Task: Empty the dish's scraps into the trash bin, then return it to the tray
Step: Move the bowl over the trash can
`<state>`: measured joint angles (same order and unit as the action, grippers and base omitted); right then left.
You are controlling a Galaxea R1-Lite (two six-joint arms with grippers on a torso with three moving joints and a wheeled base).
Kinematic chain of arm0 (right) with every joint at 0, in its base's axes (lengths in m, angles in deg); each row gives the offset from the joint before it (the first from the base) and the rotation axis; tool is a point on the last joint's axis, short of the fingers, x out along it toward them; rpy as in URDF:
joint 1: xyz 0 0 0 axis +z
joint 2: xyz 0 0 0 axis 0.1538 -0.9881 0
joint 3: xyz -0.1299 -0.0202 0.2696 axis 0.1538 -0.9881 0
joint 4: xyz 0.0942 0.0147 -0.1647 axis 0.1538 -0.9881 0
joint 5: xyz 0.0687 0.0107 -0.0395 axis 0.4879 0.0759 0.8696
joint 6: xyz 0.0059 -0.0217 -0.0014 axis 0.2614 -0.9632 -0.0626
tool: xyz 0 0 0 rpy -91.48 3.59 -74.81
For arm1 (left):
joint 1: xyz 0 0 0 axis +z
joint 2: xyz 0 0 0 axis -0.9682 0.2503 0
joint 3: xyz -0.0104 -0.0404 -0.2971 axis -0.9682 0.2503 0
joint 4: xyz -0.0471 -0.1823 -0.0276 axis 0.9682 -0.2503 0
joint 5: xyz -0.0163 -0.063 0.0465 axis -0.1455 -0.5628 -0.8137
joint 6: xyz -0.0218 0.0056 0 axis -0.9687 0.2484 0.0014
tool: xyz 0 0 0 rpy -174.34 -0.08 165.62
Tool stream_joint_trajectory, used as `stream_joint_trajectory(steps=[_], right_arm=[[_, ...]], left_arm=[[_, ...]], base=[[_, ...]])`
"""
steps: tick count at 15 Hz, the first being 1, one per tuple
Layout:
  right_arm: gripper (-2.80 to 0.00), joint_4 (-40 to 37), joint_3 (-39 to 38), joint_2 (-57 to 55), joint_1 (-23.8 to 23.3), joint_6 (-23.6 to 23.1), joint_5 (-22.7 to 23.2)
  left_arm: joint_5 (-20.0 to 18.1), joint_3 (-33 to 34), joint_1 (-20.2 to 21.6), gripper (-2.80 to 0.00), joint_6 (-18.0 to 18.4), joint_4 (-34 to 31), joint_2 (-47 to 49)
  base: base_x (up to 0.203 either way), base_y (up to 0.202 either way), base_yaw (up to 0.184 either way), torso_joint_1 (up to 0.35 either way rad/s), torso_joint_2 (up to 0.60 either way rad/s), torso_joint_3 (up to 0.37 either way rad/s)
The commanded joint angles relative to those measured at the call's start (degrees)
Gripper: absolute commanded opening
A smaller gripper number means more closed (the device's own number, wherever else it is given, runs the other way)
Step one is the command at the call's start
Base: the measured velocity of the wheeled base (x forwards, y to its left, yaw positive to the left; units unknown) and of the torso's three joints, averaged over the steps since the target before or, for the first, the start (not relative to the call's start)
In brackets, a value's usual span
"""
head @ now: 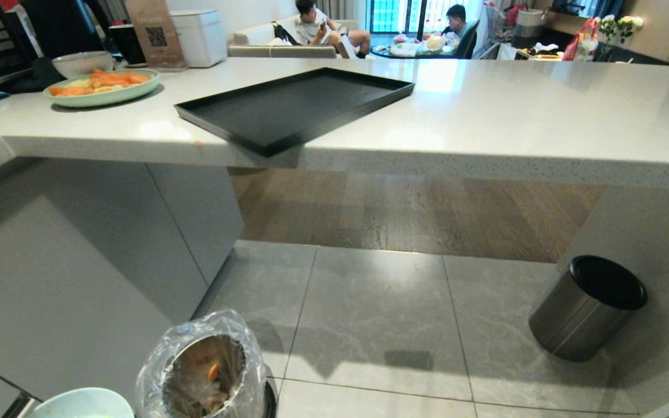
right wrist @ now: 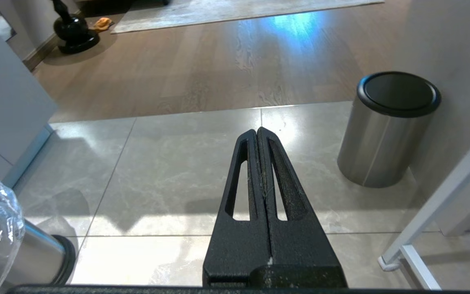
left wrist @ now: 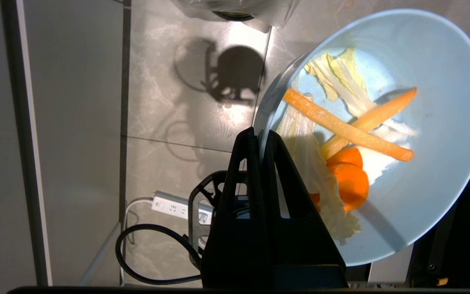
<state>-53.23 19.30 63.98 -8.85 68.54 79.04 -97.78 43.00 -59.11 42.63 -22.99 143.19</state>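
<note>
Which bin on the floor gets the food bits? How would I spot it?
Look down from the grey counter to the tiled floor. The trash bin stands near the cabinet, beside the dish. Its crinkly clear bag gives it away; the other bin has a black lid.

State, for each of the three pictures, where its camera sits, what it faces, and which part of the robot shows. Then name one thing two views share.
Head: high, facing forward and down past the counter and tray; a bit of the left arm shows.
Left wrist: behind the left gripper, jaws shut on the dish of scraps.
Right wrist: behind the shut right gripper, over floor tiles.
Shared: the trash bin in head and right wrist views.
</note>
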Motion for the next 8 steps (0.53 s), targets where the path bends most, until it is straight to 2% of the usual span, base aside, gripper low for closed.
stream_joint_trajectory(steps=[1, 8], right_arm=[[-2.8, -0.04, 0.0, -0.06, 0.0, 0.06, -0.01], [-2.8, -0.04, 0.0, 0.02, 0.0, 0.06, -0.01]], left_arm=[[-0.19, 0.25, 0.04, -2.8, 0.08, -0.34, 0.08], [-0.43, 0.61, -0.05, -2.8, 0.17, -0.33, 0.08]], base=[[0.004, -0.012, 0.055, 0.002, 0.0, -0.002], [0.001, -0.008, 0.164, 0.002, 0.0, 0.003]])
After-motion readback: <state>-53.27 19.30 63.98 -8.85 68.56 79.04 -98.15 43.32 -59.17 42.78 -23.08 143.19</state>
